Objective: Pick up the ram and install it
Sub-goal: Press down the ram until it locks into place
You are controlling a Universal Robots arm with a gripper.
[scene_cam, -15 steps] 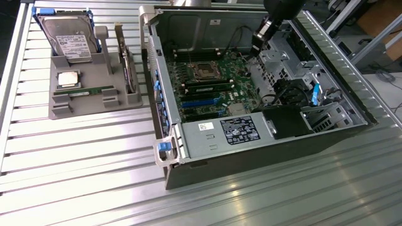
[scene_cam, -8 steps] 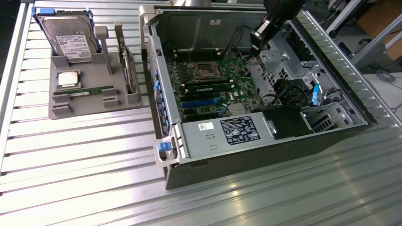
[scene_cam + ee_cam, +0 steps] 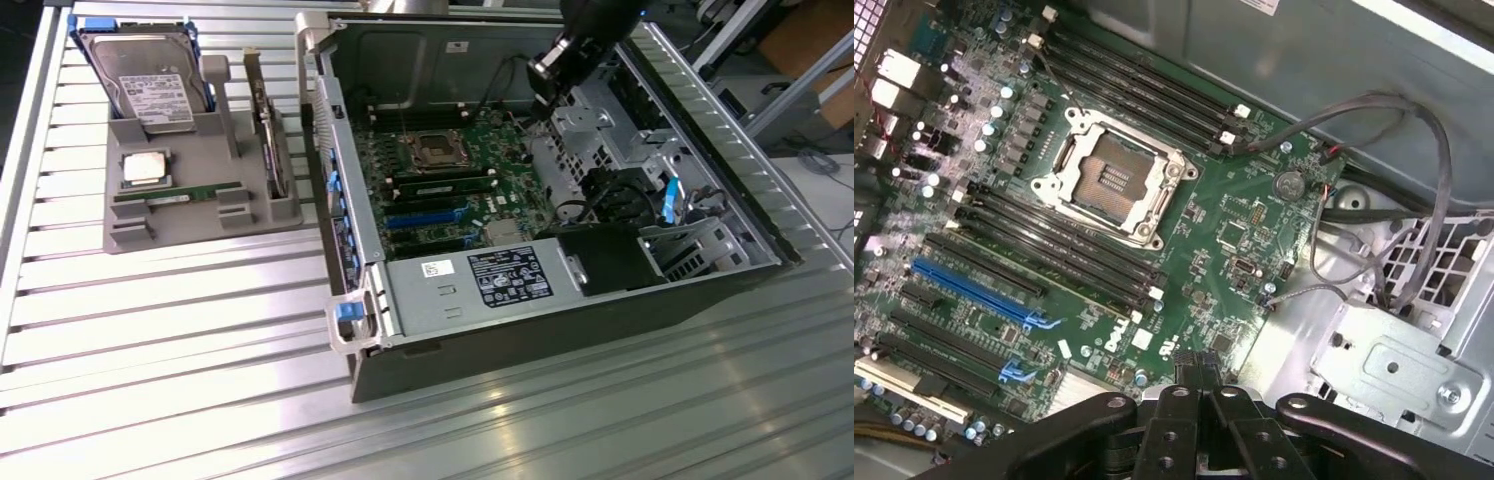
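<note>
One ram (image 3: 178, 195) lies in the gray tray (image 3: 160, 235) while the empty pincer (image 3: 1199, 385), closed, hovers over the motherboard (image 3: 1234, 240).

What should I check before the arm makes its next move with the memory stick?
1. Claw shut: ok, the fingers sit together in the wrist view.
2. Claw holding a stick: not ok, nothing shows between the fingers.
3. Memory stick waiting in the gray holder: ok, it lies there beside the square silver chip, untouched.
4. Memory slots on the board: cannot tell from the wrist view; the exterior view shows what looks like a stick already seated below the processor socket.
5. Arm over the right place: not ok, it hangs above the open computer case, away from the holder.
</note>
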